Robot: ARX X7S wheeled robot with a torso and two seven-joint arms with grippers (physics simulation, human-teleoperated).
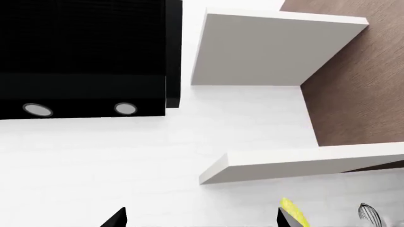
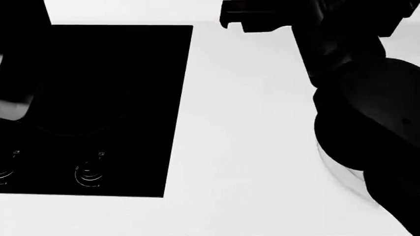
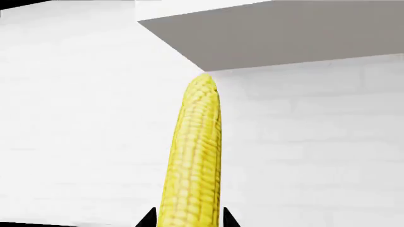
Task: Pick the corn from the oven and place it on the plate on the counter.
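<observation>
A matte black right arm (image 2: pixel 367 113) fills the head view's right side, all rounded, bulbous joint housings under a blocky, angular upper segment. Another plain black left arm (image 2: pixel 19 54) shows at the left edge. In the wrist views, only pointed black fingertips (image 3: pixel 146 218) peek in.

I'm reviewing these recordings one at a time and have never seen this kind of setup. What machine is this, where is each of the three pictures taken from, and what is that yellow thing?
These are simulator renders of a two-armed wheeled robot.

The head view looks down on a white counter with a black cooktop. The dark bulk at the right is the right arm, hiding most of a pale plate.

The right wrist view looks along the right gripper, whose fingertips sit on either side of the corn.

The left wrist view faces white shelves. The left gripper holds nothing, with its tips wide apart.

The corn is out of the oven, but not visibly on the plate.
</observation>
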